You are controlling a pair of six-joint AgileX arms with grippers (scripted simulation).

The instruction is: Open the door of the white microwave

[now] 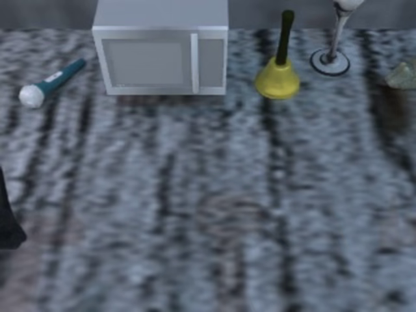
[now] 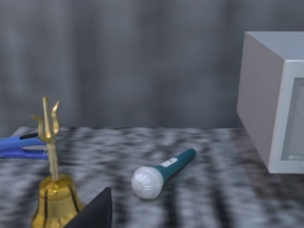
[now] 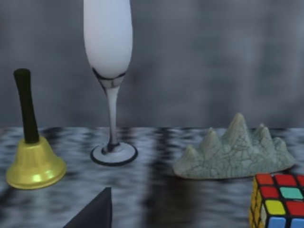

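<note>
Neither arm's jaws are showing clearly. In the left wrist view only a dark wedge of the left gripper (image 2: 92, 211) is poking up from the lower edge, and whether it is open or closed cannot be told. The right gripper (image 3: 92, 211) is showing the same way in the right wrist view, with its state equally hidden. In the top view a dark piece of the left arm (image 1: 8, 221) is sitting at the table's left edge, well apart from everything else.

The white microwave (image 1: 161, 47) is standing at the far side of the table (image 1: 208, 214), left of centre, far from both grippers. Its door (image 1: 148, 63) is lying flush and closed, with the vertical white handle (image 1: 194, 63) just beside the plain control panel (image 1: 212, 62).

A teal microphone (image 1: 51, 82) is lying near the microwave's left. To its right, a yellow bell (image 1: 278, 77) with a black handle is standing, then a wine glass (image 1: 331, 52). The left wrist view is also showing a golden bell (image 2: 54, 192) and a blue stapler-like object (image 2: 21, 146). The right wrist view is showing a crackled ceramic brush rest (image 3: 232, 154) and a Rubik's cube (image 3: 278, 202).
</note>
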